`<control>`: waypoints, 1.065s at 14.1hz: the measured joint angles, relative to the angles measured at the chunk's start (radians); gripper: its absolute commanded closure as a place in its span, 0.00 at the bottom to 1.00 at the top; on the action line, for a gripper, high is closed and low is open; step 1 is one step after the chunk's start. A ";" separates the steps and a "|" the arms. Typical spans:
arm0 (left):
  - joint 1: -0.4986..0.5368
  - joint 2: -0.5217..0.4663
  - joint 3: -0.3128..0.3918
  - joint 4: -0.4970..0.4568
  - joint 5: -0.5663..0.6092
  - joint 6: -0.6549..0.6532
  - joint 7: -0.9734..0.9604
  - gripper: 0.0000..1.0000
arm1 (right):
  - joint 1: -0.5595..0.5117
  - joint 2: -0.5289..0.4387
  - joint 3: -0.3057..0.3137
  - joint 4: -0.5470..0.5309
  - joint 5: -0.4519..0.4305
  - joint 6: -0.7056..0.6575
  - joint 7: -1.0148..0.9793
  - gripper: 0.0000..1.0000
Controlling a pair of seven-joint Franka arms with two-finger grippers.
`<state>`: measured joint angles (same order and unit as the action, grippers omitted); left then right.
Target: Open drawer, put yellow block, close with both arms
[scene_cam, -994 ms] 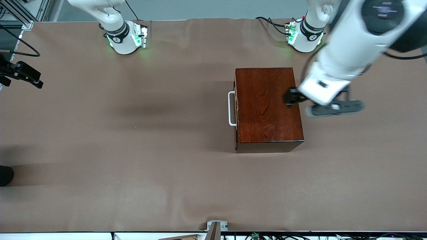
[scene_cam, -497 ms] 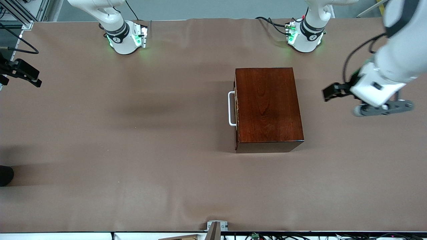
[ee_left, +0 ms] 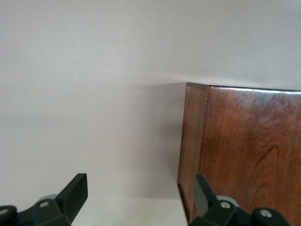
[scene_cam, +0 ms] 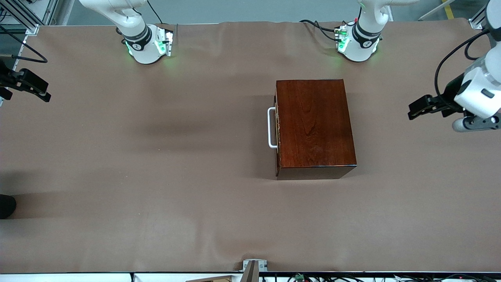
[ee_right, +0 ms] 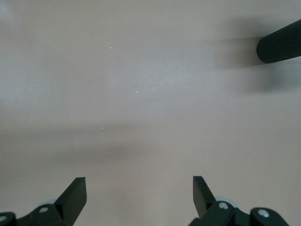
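The dark reddish-brown wooden box [scene_cam: 315,125] stands on the table, and its corner shows in the left wrist view [ee_left: 244,150]. The drawer is shut, with its white handle [scene_cam: 271,128] close against the box face that looks toward the right arm's end. The yellow block is out of view. My left gripper [scene_cam: 418,108] [ee_left: 141,188] is open and empty over bare cloth toward the left arm's end, apart from the box. My right gripper [scene_cam: 37,89] [ee_right: 139,188] is open and empty over the cloth at the right arm's end.
Brown cloth [scene_cam: 156,176] covers the whole table. A black rounded object [scene_cam: 6,205] pokes in at the edge at the right arm's end; a black cylinder [ee_right: 280,47] shows in the right wrist view. Both green-lit arm bases [scene_cam: 146,45] [scene_cam: 358,43] stand farthest from the camera.
My left gripper has swung from over the box's edge away toward the left arm's end of the table. The box and the right gripper have barely moved.
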<state>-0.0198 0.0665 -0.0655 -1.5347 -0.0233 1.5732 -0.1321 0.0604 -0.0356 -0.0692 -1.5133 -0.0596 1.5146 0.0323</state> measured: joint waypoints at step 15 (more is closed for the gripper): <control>-0.004 -0.013 0.003 0.001 0.000 0.016 0.025 0.00 | -0.025 0.015 -0.014 0.011 0.001 0.020 0.000 0.00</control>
<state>-0.0236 0.0535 -0.0625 -1.5341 -0.0233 1.5890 -0.1073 0.0356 -0.0209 -0.0835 -1.5021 -0.0590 1.5346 0.0328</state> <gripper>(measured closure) 0.000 0.000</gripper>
